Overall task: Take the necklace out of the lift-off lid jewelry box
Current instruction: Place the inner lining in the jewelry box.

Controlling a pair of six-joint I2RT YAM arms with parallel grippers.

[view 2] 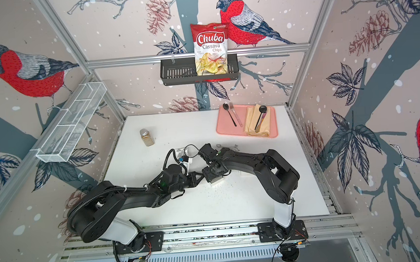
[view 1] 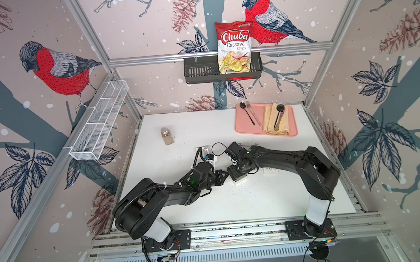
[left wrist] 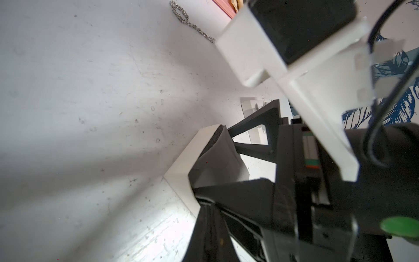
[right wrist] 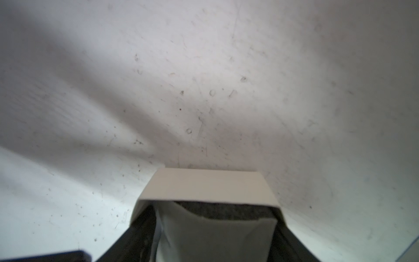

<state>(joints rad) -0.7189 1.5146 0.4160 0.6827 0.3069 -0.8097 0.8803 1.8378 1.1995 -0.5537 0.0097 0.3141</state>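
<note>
On white tabletop point(view 1: 259, 204), finds necklace point(left wrist: 192, 25) already out, upper centre of left wrist view nr pink tray point(left wrist: 224, 8). Keeps L gripper point(view 1: 222, 174) shut, empty, beside box; straddles it w/ R gripper point(right wrist: 210, 215) spread wide. Lift R straight up, then ease L away.

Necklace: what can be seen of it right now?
The silver bead-chain necklace lies slack on the white table, outside the white jewelry box, near the pink tray. One end curls into a loop; the other is hidden in the left wrist view. Only the table touches it.
</note>
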